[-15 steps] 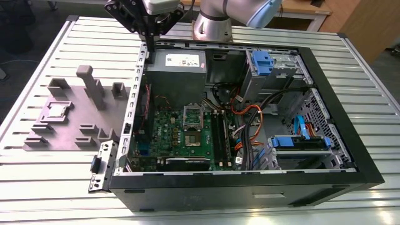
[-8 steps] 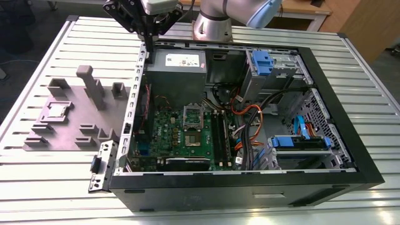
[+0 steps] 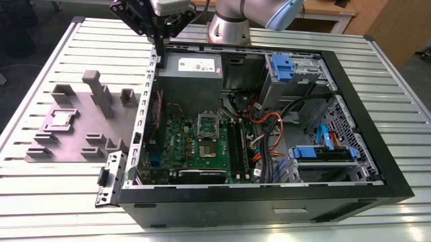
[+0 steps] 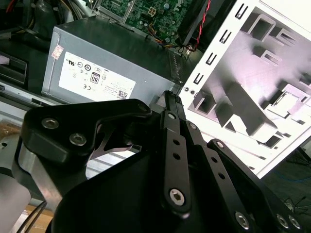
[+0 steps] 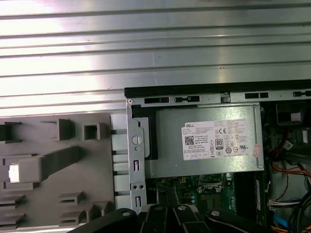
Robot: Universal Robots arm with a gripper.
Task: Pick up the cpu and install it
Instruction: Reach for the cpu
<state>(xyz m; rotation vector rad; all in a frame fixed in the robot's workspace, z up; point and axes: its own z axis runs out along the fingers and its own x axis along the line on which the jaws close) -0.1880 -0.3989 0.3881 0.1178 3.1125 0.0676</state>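
Gripper (image 3: 160, 54) above the computer case (image 3: 269, 206), at its corner by the power supply (image 3: 192, 75). My fingers (image 4: 171, 104) are pressed together, holding nothing. The cpu (image 3: 62, 119) lies outside the case, on the moulded plate (image 3: 74, 151) beside it.

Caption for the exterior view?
Gripper over a corner of the open computer case; cpu sits on the moulded plate beside it.

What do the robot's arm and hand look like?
The arm is a silver-grey tube with rounded joints, one closed by a pale blue cap. The hand is matte black, with a blocky body and slim linkage bars pinned with shiny silver screws, seen close in the second wrist view. A pale grey box sits at its wrist.
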